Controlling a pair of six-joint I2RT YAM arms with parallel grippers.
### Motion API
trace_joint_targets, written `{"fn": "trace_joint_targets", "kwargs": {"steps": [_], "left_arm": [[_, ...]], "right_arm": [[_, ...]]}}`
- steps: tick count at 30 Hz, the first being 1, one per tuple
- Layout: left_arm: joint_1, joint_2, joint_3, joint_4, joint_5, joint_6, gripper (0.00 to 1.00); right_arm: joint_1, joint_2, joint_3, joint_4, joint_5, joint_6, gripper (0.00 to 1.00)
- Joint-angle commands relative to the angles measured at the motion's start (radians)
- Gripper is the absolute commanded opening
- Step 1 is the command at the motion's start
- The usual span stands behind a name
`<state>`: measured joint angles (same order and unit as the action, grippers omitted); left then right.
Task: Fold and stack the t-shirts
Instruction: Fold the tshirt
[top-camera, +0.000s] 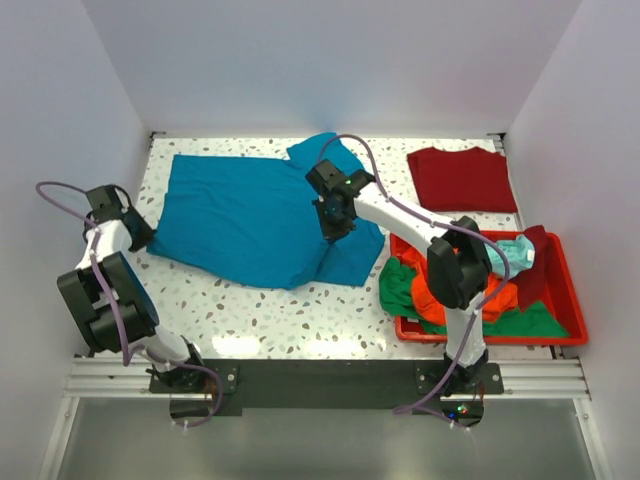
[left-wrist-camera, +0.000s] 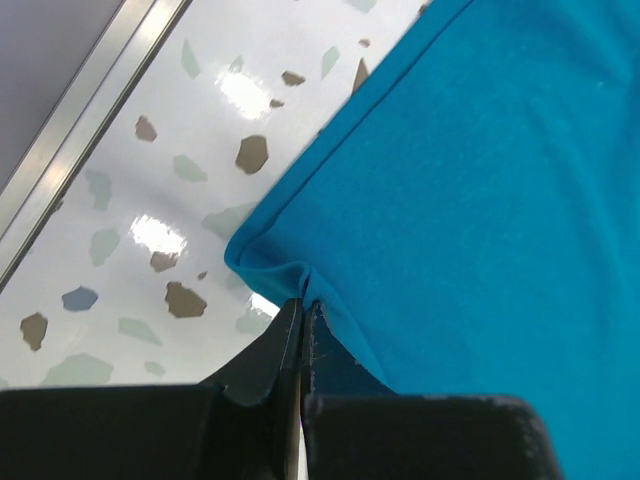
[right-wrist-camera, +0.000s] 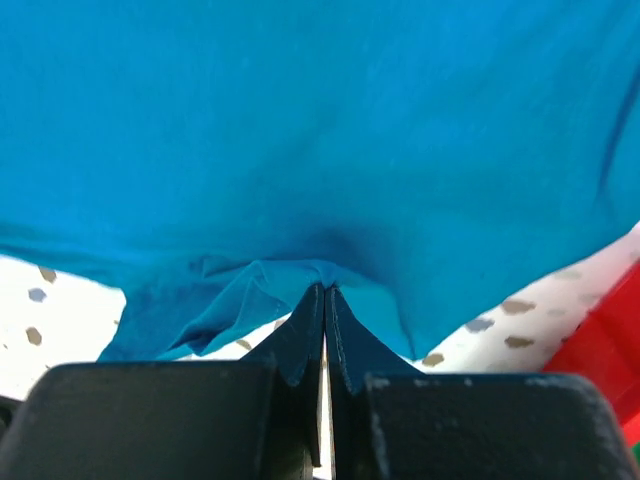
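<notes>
While your left gripper (left-wrist-camera: 302, 305) pinches the hemmed corner of the teal shirt (left-wrist-camera: 480, 180) and your right gripper (right-wrist-camera: 324, 292) clamps a bunched fold of it, treat the cloth as light, limp and prone to sagging between grips. It lies spread across the table (top-camera: 300, 315), middle-left. Hold by hems and corners. The red bin (top-camera: 500, 340) of loose shirts (top-camera: 400, 287) sits just beside its right edge; the folded dark red shirt (top-camera: 462, 178) lies beyond.
</notes>
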<state>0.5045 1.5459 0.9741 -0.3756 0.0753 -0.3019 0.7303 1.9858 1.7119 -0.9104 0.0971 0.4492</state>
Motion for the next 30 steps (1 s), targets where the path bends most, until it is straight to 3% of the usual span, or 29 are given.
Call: {"fn": "trace_joint_targets", "kwargs": {"steps": [1,16,30], "left_arm": [[0.009,0.031,0.075,0.027,0.049,-0.028,0.00],[0.008,0.128,0.241,0.049,0.118,-0.057,0.00],[0.003,0.189,0.271,0.082,0.136,-0.065,0.00]], "right_arm": [[-0.031,0.018,0.101,-0.025,0.023,-0.038,0.00],[-0.169,0.154,0.391,-0.056,0.029,-0.086,0.00],[-0.232,0.251,0.601,-0.091,0.029,-0.107,0.00]]}}
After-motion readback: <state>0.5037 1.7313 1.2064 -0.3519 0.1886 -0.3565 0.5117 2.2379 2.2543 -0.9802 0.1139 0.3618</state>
